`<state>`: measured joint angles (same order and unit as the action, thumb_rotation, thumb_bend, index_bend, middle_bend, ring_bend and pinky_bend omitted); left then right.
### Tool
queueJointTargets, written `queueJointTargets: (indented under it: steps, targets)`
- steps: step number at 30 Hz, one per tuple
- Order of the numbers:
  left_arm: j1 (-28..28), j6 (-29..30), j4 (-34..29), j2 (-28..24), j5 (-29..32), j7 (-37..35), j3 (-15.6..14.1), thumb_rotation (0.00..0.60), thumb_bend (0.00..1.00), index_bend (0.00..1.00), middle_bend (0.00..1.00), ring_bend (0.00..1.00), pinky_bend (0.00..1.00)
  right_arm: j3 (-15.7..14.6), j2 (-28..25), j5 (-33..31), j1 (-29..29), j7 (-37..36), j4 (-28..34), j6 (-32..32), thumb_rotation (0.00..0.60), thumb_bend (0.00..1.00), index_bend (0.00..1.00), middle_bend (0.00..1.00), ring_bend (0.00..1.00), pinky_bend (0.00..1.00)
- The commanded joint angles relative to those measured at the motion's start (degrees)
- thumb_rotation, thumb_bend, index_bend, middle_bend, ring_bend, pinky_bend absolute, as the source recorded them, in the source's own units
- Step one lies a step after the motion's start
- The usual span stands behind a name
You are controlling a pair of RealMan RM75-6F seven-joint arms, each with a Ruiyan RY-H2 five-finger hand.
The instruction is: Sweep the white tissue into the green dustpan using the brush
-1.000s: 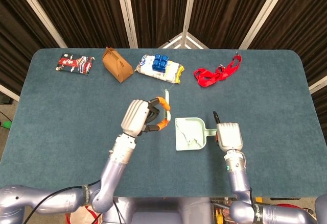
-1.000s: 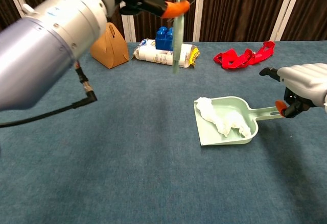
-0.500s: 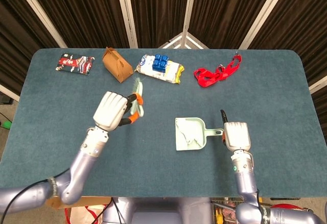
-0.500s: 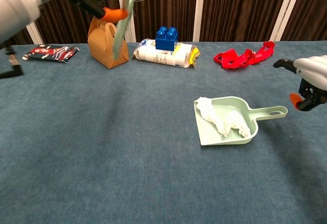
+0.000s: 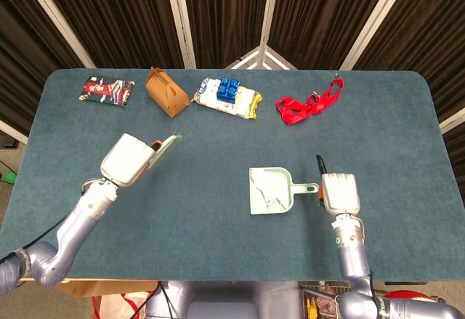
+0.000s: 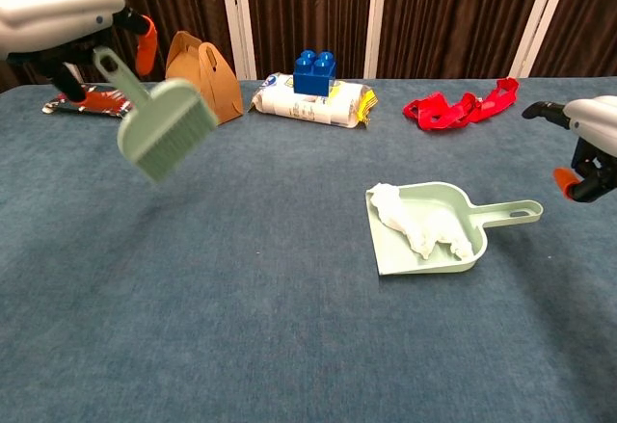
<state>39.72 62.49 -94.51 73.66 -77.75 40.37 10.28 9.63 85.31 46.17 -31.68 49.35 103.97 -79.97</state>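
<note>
The green dustpan (image 5: 270, 190) (image 6: 434, 230) lies flat on the blue table right of centre, its handle pointing right. The crumpled white tissue (image 5: 269, 201) (image 6: 421, 226) lies inside the pan. My left hand (image 5: 127, 160) (image 6: 58, 9) is far to the left of the pan and has let go of the pale green brush (image 5: 166, 150) (image 6: 164, 130), which is falling with its bristle head turned down and right. My right hand (image 5: 340, 194) (image 6: 590, 139) hovers just beyond the end of the dustpan handle, apart from it, holding nothing.
Along the far edge lie a red and black packet (image 5: 106, 90), a brown paper box (image 5: 166, 91), a wrapped pack with a blue block on top (image 5: 227, 95) and a red strap (image 5: 309, 103).
My left hand has carried the brush from beside the dustpan far to the left, and the brush head now tilts down. My right hand has let go of the dustpan handle and drawn back right.
</note>
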Motion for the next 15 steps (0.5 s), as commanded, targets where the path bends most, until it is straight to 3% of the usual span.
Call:
queueJointTargets:
  steps: [1, 4, 9, 15]
  targets:
    - [-0.56, 0.48, -1.25, -0.63, 2.34, 1.59, -0.08, 0.6, 0.0, 0.07, 0.75, 0.92, 1.0, 0.01, 0.06, -0.09, 0.03, -0.17, -0.07, 0.04, 0.6, 0.58, 0.0, 0.91, 0.89, 0.92]
    - [-0.8, 1.63, -1.83, -0.76, 2.07, 0.82, 0.13, 0.6, 0.0, 0.01, 0.72, 0.91, 1.0, 0.02, 0.02, -0.11, 0.14, -0.46, -0.07, -0.03, 0.6, 0.58, 0.0, 0.91, 0.89, 0.92]
    - [-1.78, 4.28, -3.52, -1.7, 2.01, -1.76, 0.94, 0.6, 0.0, 0.0, 0.67, 0.87, 1.0, 0.1, -0.73, 0.81, 0.28, -1.06, 0.99, -0.31, 0.6, 0.58, 0.0, 0.91, 0.89, 0.92]
    - [-6.02, 8.97, -10.09, -4.84, 2.57, -6.92, 0.34, 0.6, 0.0, 0.0, 0.48, 0.71, 0.92, -0.15, -3.29, 2.94, 1.41, -3.5, 2.69, -0.75, 0.6, 0.58, 0.0, 0.91, 0.86, 0.9]
